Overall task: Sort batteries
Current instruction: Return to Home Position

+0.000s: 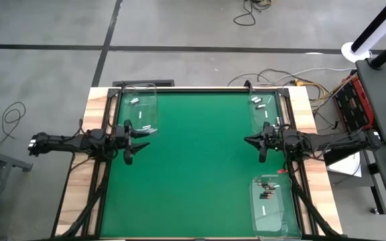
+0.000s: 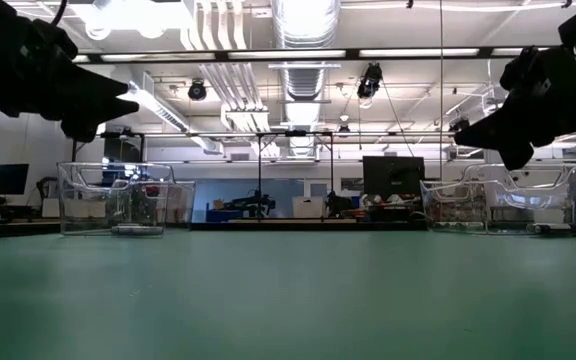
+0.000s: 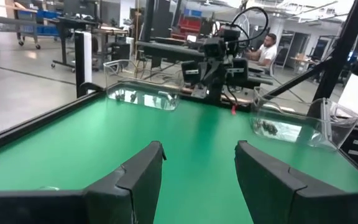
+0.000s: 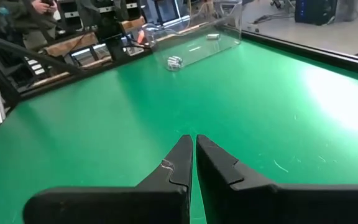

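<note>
While my left claw (image 3: 199,149) hangs open and my right claw (image 4: 194,140) sits pinched closed over the tabletop (image 1: 193,167), the batteries (image 1: 134,100) lie flat in clear bins (image 1: 155,100) just beside each claw, their long axes pointing in mixed directions.

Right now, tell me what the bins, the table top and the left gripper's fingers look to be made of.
Bins: probably clear, glossy plastic; the green shows through and the walls glint.
Table top: a green matte mat, perhaps felt or rubber; it shows only a soft sheen.
Left gripper, open, fingers: black and matte, likely moulded plastic; no metallic shine.
</note>
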